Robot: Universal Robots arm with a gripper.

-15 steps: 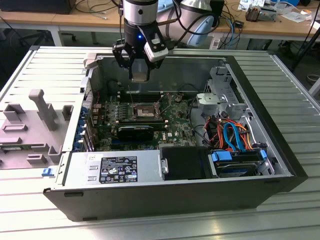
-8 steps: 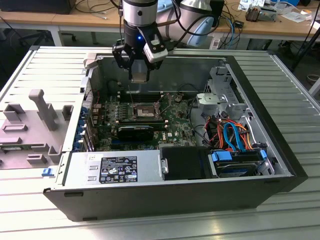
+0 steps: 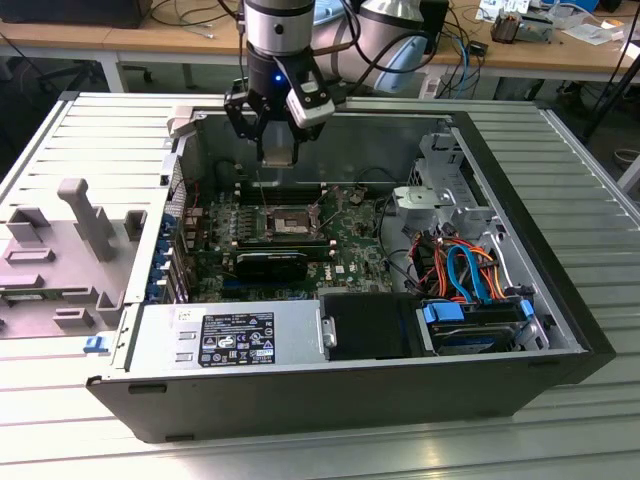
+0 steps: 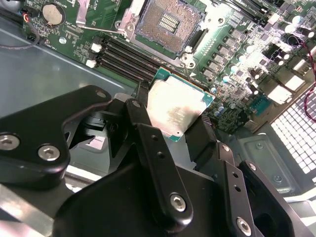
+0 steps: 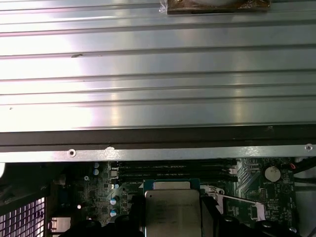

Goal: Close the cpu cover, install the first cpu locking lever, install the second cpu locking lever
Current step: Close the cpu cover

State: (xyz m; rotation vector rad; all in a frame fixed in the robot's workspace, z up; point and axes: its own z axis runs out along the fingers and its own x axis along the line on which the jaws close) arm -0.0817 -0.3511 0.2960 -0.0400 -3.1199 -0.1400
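Black hand (image 4: 173,119) tight around a square, dull-silver chip (image 4: 175,106) (green-rimmed), near the open, pin-gridded socket (image 4: 170,24).

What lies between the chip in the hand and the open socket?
In the second wrist view, between chip and socket: a strip of green board with a screw, beside the black memory slots.

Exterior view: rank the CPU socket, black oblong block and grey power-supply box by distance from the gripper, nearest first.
1. CPU socket, on the board beneath the gripper, which is shut on a processor chip.
2. Black oblong block, past the socket, toward the camera.
3. Grey power-supply box, at the case's near wall, exterior view's left.
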